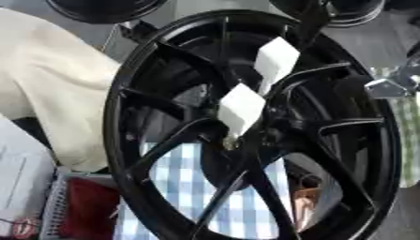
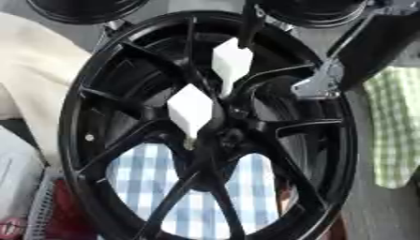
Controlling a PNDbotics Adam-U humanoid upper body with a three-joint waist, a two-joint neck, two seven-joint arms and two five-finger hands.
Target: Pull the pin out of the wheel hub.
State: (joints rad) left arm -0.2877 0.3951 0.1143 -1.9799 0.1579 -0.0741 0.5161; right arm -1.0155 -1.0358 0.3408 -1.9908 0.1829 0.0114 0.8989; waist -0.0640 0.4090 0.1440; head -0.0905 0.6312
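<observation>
Blue checked cloth [image 1: 184, 187] beneath, seen through the spokes of the black wheel hub [image 2: 205, 136]; small brassy pin [image 2: 190, 145] at hub centre below white blocks [image 2: 190, 110]. Right hand [image 2: 328, 77] near far rim, fingers unreadable; left unseen. Risk: grabbing a block, not the pin.

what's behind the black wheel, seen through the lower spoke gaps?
Through the lower gaps of the black wheel, a blue-and-white checked cloth shows. The spokes and hub cover the rest, so its extent and whatever it lies on can't be seen.
</observation>
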